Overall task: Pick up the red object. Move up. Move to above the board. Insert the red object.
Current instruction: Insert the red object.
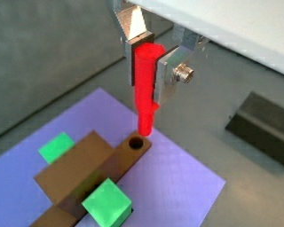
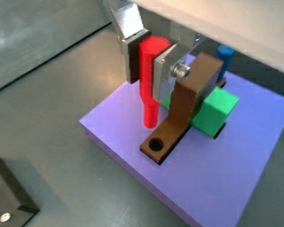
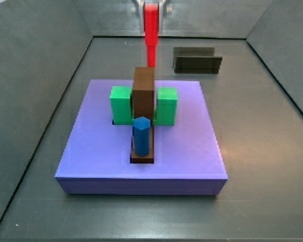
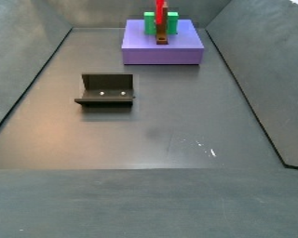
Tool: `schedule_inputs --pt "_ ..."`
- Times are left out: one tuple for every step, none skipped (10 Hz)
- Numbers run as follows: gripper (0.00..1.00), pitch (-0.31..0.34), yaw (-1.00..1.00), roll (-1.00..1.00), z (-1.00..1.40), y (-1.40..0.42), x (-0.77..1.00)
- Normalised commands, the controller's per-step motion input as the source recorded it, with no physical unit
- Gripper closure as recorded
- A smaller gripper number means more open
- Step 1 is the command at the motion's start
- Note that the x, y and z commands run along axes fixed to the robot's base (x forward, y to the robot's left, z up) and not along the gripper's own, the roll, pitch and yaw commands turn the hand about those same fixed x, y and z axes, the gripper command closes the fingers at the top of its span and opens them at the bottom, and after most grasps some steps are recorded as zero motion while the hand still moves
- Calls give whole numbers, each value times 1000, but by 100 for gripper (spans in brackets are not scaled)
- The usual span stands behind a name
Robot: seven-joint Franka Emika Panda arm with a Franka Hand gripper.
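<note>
A: Item, end effector?
B: Closed on the red object, peg upright, long axis vertical, hanging above the board.

A: Relation to target?
B: In a wrist view the peg tip sits just off the hole at the brown bar's end, seemingly not yet in; a small shift left in the first side view, then down, looks right.

A: Surroundings?
B: Green blocks flank the bar; blue peg at its far end; fixture well apart on the counter.

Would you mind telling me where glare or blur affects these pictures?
In a side view, pale glare streaks the dark floor; in both wrist views, the gripper holding the thin red peg looks soft; in a side view, the lavender square board is evenly lit.
</note>
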Motion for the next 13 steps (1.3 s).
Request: schedule_inputs --pt "100 -224 -89 -59 -680 57 0" --pt "100 -169 -17 -61 -457 69 0" --pt "100 -74 0 -70 -269 34 0" --pt "100 -56 0 -43 -200 0 0" --pt "100 -54 0 -51 -180 0 0" --pt "100 -24 0 -31 -34 14 -154" --pt "100 0 -6 -3 0 26 -166" --pt "100 -13 0 -27 77 43 -197" --pt "100 0 0 -16 57 0 -46" --pt "100 0 0 -14 20 0 0" --pt "100 -16 0 -7 0 0 -14" --pt "100 -47 0 0 -60 0 -94" --pt "100 -66 0 0 -120 0 -177"
